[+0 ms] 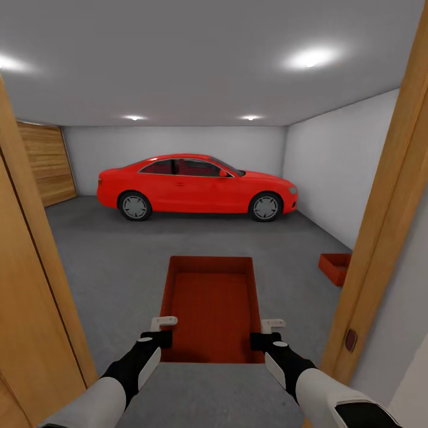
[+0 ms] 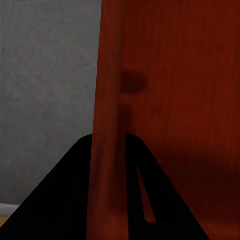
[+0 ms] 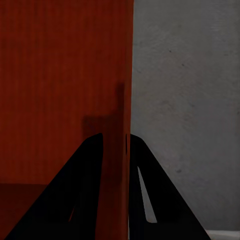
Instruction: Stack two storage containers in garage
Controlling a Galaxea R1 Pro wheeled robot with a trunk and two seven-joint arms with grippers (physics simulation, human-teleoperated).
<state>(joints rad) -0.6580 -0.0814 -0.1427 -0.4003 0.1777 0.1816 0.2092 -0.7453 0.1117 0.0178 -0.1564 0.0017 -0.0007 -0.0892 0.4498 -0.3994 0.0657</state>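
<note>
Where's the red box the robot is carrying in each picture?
Head view: the carried box sits low in the middle, between the left gripper and right gripper.
Left wrist view: its wall runs between the gripper's fingers.
Right wrist view: its wall runs between the fingers too.
Shared landmark: the grey floor.
</note>
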